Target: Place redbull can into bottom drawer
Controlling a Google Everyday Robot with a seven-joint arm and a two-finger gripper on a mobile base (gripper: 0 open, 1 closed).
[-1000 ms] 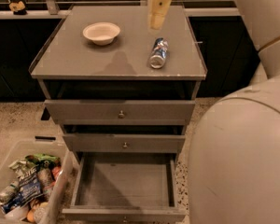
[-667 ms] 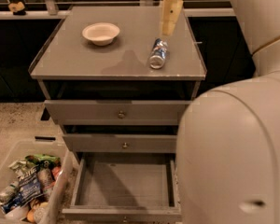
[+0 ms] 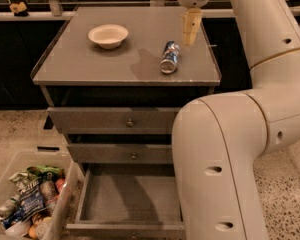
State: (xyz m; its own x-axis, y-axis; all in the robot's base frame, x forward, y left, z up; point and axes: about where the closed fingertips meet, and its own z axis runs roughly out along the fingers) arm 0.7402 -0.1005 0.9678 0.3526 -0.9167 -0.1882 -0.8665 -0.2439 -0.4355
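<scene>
The redbull can (image 3: 169,57) lies on its side on the surface (image 3: 90,64), just front-left of the hand (image 3: 191,28) and not touching it; the hand is fully open, and the arm (image 3: 215,159) hides the right end of the open bottom drawer (image 3: 130,199).

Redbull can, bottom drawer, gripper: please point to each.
redbull can (image 3: 170,57), camera view, middle of its side.
bottom drawer (image 3: 130,196), camera view, bare inner floor.
gripper (image 3: 190,40), camera view, its tip, near the can.

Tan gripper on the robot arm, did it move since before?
Yes. The tan gripper slid rightward and lower in view, now just right of the far end of the lying blue-and-silver drink can.
</scene>
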